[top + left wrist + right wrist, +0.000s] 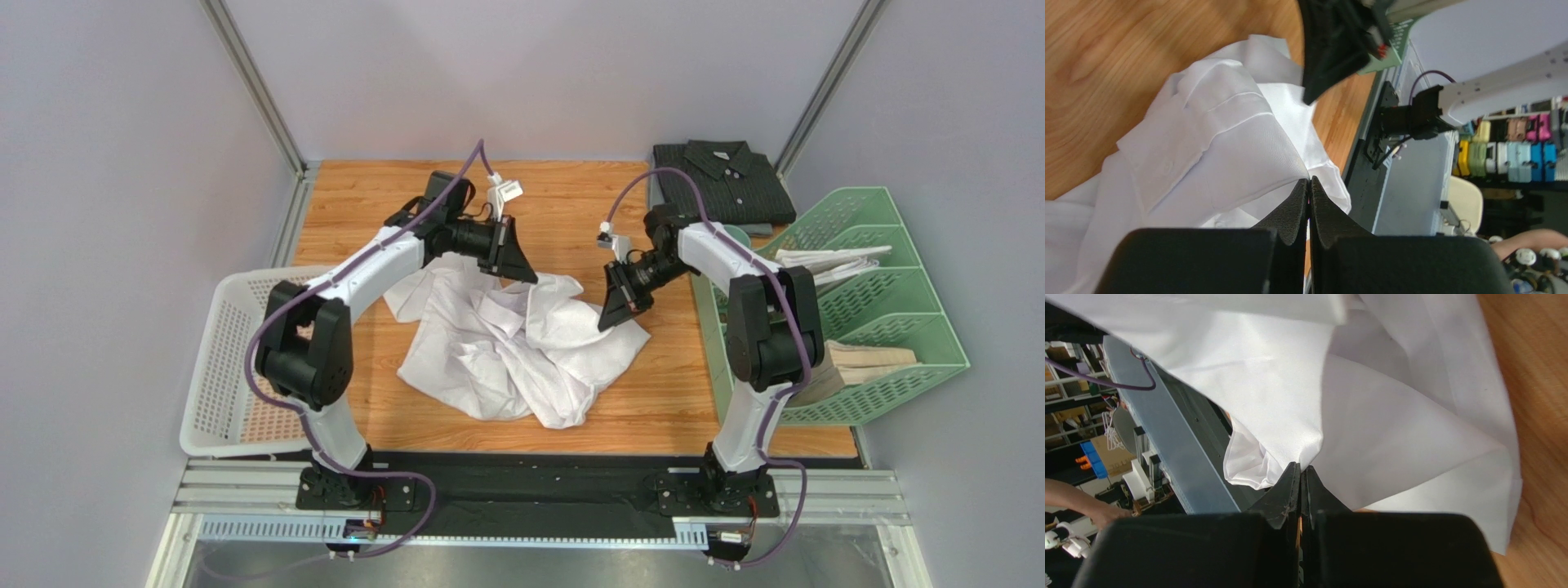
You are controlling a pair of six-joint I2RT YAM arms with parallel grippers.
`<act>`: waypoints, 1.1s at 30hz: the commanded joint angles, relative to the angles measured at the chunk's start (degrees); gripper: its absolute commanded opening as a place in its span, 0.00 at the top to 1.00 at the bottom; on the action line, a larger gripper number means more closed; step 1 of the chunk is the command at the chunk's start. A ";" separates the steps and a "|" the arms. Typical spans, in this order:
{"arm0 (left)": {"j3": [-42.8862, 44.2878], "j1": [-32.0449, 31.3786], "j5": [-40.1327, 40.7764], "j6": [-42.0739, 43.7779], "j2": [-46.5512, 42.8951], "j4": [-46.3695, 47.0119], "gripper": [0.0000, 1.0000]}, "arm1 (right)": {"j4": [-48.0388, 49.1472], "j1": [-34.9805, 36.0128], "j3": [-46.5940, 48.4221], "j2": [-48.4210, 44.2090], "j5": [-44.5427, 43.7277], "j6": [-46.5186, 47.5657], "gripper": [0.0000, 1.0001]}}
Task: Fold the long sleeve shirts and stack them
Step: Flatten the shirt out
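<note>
**Both grippers pinch the white shirt**

The white shirt (515, 349) lies crumpled mid-frame on the table (368, 196). The left gripper (520, 272) and right gripper (613, 314), jaws pressed together, each pinch its upper edge. The dark shirt (724, 178) sits folded at the upper right. The step looks like spreading; next, draw the cloth apart and flat.

Bare wood is showing along the far edge of the table (368, 196). The white shirt (515, 349) is sprawling across the centre, the green file rack (902, 312) is walling off the right, the white mesh basket (221, 355) is crowding the left, and the folded dark shirt (724, 178) is apparently abutting the rack.
</note>
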State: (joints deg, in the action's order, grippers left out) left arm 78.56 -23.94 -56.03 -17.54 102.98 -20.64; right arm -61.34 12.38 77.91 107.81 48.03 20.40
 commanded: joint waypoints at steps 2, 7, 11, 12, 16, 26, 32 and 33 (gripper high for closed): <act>2.48 -4.00 -6.20 9.98 -10.25 -4.84 1.00 | 4.73 -0.34 2.86 1.09 -0.57 -2.91 1.00; 0.45 -4.45 -4.71 10.59 -12.62 -4.23 1.00 | 6.15 -0.34 2.86 0.30 -0.22 -1.87 0.78; 1.06 -1.90 -4.35 8.59 -12.28 -2.74 1.00 | 8.07 -0.52 1.28 -1.20 -1.45 1.21 0.43; 1.33 -1.46 -4.61 8.31 -12.10 -2.04 1.00 | 8.43 -0.52 1.02 -1.20 -1.80 1.65 0.41; 3.35 0.47 -4.96 8.31 -10.09 -1.94 1.00 | 10.80 -0.60 2.15 0.90 -1.89 2.71 0.35; 7.56 4.52 -4.96 8.40 -5.34 -2.30 1.00 | 8.70 -0.43 7.34 4.78 6.55 4.12 0.41; 9.15 4.96 -4.79 8.31 -4.28 -2.29 1.00 | 6.41 -0.34 7.87 8.47 6.55 5.52 0.38; 9.24 4.96 -4.79 8.57 -4.19 -2.47 1.00 | 5.80 -0.43 7.87 8.90 7.07 5.87 0.40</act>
State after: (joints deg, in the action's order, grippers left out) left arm 84.88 -19.07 -59.66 -10.15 98.63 -24.23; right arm -53.76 11.86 84.07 114.76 52.18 23.42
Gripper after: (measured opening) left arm 0.003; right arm 0.617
